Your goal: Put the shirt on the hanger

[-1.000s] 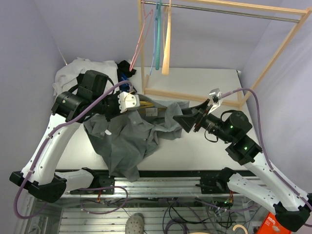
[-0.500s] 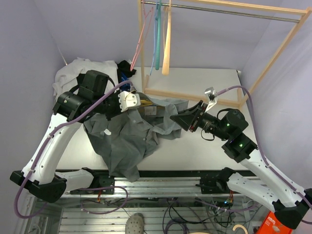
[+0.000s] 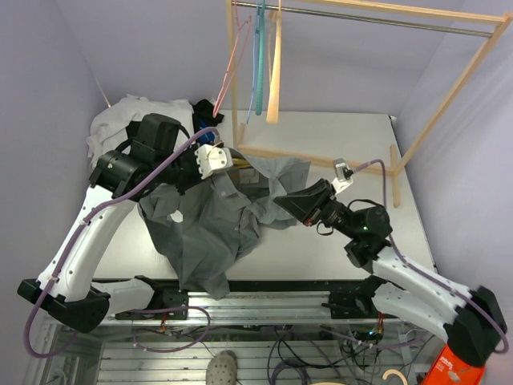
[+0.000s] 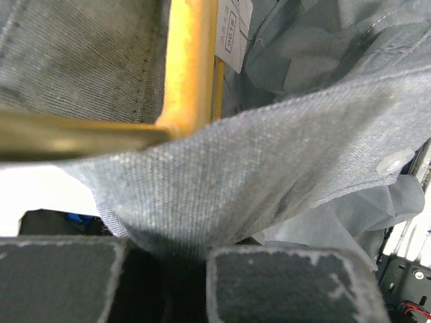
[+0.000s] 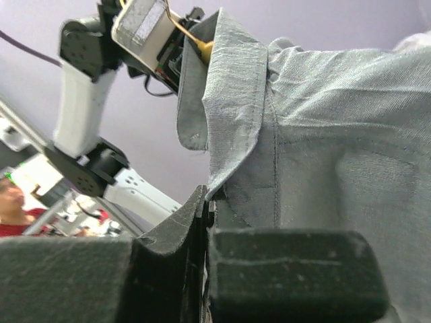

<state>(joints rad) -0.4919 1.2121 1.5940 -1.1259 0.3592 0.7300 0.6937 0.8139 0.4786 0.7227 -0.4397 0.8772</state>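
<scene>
The grey shirt (image 3: 207, 228) lies crumpled across the table's left half, and its collar end is lifted between my two grippers. My left gripper (image 3: 231, 165) is shut by the yellow hanger (image 4: 190, 64), whose bars pass inside the collar. Shirt fabric (image 4: 269, 155) hangs at the left gripper's fingers and leaves the gripper itself in view. In the right wrist view the hanger's yellow end (image 5: 204, 47) comes out right at the left fingers. My right gripper (image 3: 282, 199) is shut on the shirt's collar edge (image 5: 232, 134), and the cloth runs into the closed jaws of the right gripper (image 5: 207, 202).
A wooden rack (image 3: 314, 160) stands at the back with pink, teal and cream hangers (image 3: 258, 56) on its rail. A white garment (image 3: 120, 116) and a dark blue one (image 3: 205, 120) are piled at the back left. The table's front edge (image 3: 272, 282) is close under the shirt's hem.
My right gripper has moved left and lower toward the shirt and closed on the collar edge. The left gripper has stayed shut, shifting only slightly.
</scene>
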